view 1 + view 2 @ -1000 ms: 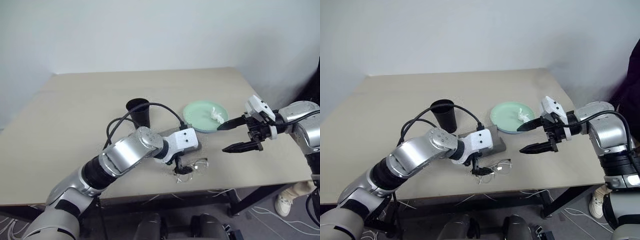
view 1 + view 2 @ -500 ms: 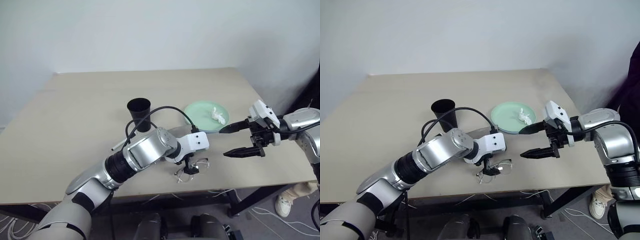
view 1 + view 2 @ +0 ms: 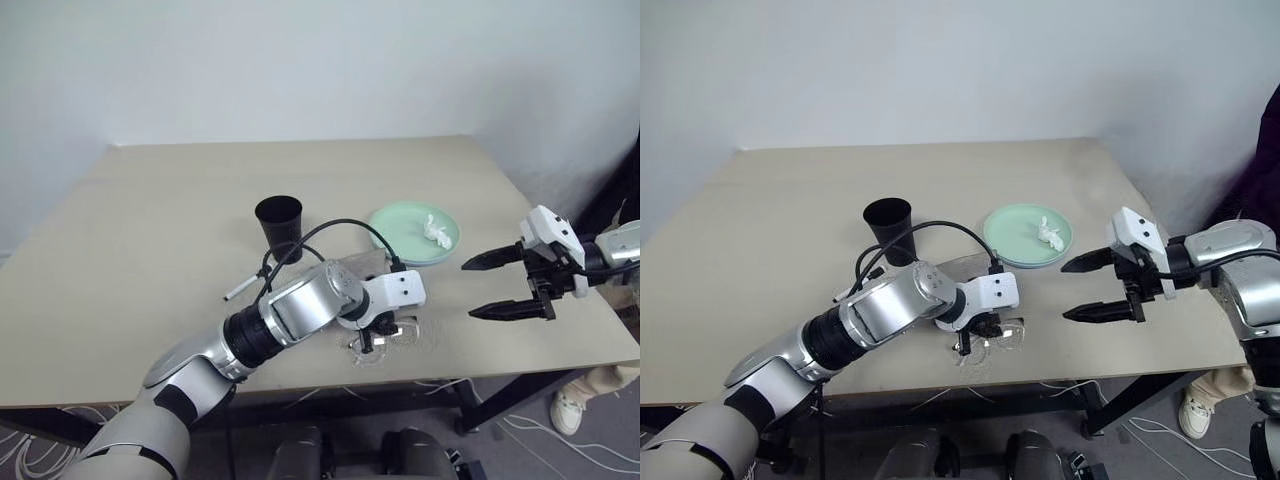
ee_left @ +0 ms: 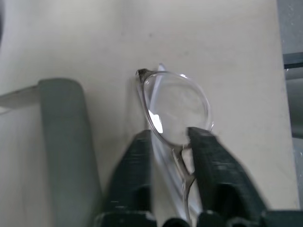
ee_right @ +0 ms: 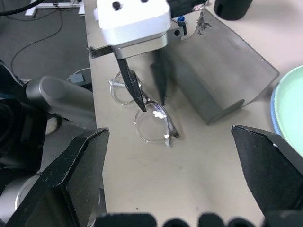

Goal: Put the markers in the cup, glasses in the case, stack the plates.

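Observation:
The glasses (image 4: 175, 101) lie folded near the table's front edge. My left gripper (image 3: 367, 338) reaches down onto them, fingers open on either side of the wire frame beside one lens. The grey case (image 5: 218, 61) stands just behind the glasses, partly hidden by my left arm. Further back is the black cup (image 3: 279, 225), upright. One white marker (image 3: 240, 290) with a dark tip lies on the table left of my left arm. The mint green plate (image 3: 400, 225) sits right of the cup. My right gripper (image 3: 468, 291) hovers open right of the glasses, holding nothing.
A crumpled white tissue (image 3: 435, 232) lies on the green plate. The glasses are close to the table's front edge (image 3: 420, 372). A cable loops over my left arm. A person's shoe (image 3: 570, 410) shows on the floor at the lower right.
My left gripper is still open around the glasses after shifting slightly right. My right gripper has drawn back to the right, still open.

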`<act>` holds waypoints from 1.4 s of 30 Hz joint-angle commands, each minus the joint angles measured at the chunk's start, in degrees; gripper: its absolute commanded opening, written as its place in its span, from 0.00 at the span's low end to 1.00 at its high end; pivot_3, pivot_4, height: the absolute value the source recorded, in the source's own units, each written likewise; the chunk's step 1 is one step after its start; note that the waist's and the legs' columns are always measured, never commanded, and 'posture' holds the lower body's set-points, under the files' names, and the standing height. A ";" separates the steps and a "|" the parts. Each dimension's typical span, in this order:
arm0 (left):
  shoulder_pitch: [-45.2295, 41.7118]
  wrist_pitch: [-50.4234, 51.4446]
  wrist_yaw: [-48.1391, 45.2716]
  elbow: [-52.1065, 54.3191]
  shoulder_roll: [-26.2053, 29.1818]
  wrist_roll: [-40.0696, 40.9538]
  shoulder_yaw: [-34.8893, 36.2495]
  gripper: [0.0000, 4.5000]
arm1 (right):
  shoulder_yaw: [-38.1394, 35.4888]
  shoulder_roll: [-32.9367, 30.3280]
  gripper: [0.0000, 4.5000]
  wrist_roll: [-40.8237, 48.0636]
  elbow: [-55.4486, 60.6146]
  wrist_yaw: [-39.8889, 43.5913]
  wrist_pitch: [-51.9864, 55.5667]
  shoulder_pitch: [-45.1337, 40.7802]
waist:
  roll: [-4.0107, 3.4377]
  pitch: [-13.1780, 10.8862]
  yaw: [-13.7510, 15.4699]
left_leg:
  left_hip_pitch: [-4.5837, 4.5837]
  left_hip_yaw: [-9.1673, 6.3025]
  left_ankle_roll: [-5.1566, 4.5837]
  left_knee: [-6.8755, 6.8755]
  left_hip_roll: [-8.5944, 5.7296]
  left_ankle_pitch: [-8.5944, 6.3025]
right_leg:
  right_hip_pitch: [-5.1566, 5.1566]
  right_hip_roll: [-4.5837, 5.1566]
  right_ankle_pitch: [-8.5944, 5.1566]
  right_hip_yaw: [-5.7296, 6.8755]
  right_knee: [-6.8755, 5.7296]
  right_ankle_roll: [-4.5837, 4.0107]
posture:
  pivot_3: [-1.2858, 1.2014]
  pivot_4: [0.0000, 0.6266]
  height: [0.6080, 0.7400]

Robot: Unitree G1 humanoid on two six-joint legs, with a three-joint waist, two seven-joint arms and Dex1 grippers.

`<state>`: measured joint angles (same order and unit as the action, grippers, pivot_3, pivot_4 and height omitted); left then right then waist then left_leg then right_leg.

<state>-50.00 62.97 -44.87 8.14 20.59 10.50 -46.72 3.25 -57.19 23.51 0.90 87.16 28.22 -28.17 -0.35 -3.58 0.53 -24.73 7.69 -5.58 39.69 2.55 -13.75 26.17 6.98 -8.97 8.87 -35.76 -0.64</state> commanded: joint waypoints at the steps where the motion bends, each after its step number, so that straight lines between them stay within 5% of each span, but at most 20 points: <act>1: -0.88 -0.30 -0.48 -0.62 -0.55 -1.11 -0.28 0.01 | -1.97 -0.84 1.00 1.04 1.89 -0.25 -0.49 -0.53 | -0.01 0.01 0.01 | 0.00 -0.03 0.00 0.02 0.00 0.00 | -0.02 0.00 0.00 0.02 0.00 0.00 | 0.52 0.00 0.72; 20: -3.45 -2.51 -5.81 -2.56 1.51 -0.78 4.28 0.01 | -0.47 0.39 1.00 0.50 1.22 -0.87 -0.52 -2.44 | 0.01 0.00 -0.02 | 0.00 -0.09 -0.01 0.10 0.00 -0.01 | -0.05 -0.01 0.00 0.06 -0.01 0.00 | 0.52 0.00 0.72; 23: -3.51 -2.88 -6.92 -2.68 2.31 -0.79 4.71 0.15 | -0.43 0.47 1.00 0.51 1.35 -0.94 -0.35 -2.57 | 0.01 0.00 -0.01 | 0.00 -0.09 -0.01 0.10 0.00 -0.01 | -0.04 -0.01 0.00 0.06 -0.01 0.00 | 0.52 0.00 0.72; 30: -3.85 -3.48 -6.88 -3.19 2.42 -1.23 5.54 0.65 | -0.35 0.78 1.00 0.60 1.85 -1.44 0.14 -2.42 | 0.02 -0.02 0.00 | -0.02 -0.09 -0.03 0.10 -0.04 -0.02 | -0.03 0.03 0.00 0.02 0.00 0.00 | 0.52 0.00 0.72; 42: -3.83 -8.56 -9.12 -3.71 4.81 -6.55 -0.35 0.65 | -0.52 1.07 1.00 0.72 2.36 -1.90 0.78 -2.49 | 0.03 -0.02 0.00 | -0.02 -0.08 -0.04 0.10 -0.04 -0.03 | -0.01 0.01 0.00 0.02 -0.01 0.00 | 0.52 0.00 0.72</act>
<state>-52.13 55.84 -53.57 4.05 25.10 5.62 -46.92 3.63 -56.01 23.51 1.67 85.84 28.95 -29.15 -0.32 -3.60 0.53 -24.75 7.62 -5.62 39.79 2.51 -13.78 26.16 7.00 -8.97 8.88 -35.77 -0.64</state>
